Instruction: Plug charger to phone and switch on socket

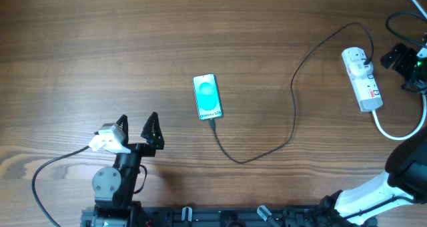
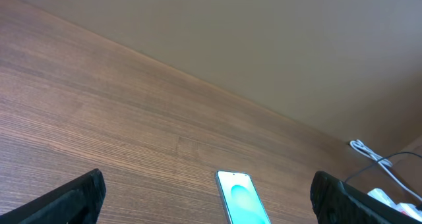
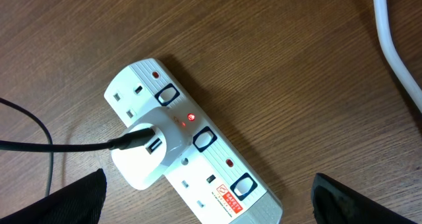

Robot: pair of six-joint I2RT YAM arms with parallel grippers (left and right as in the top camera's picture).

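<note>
We're hovering the right gripper (image 1: 397, 57), jaws spread wide and empty, just beside the socket (image 1: 362, 79), which is lying diagonally beneath our wrist, switches up, one red lamp glowing. The charger (image 1: 293, 107) is looking seated in the phone (image 1: 207, 97), well off to the left. The left gripper (image 1: 137, 120), also spread, is sitting much farther away.

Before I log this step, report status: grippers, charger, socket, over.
Left gripper and right gripper open, empty. Thin black charger cable tip at lower edge of cyan-screened phone; white oblong power strip shows one red lamp lit. Nothing in the way.
</note>
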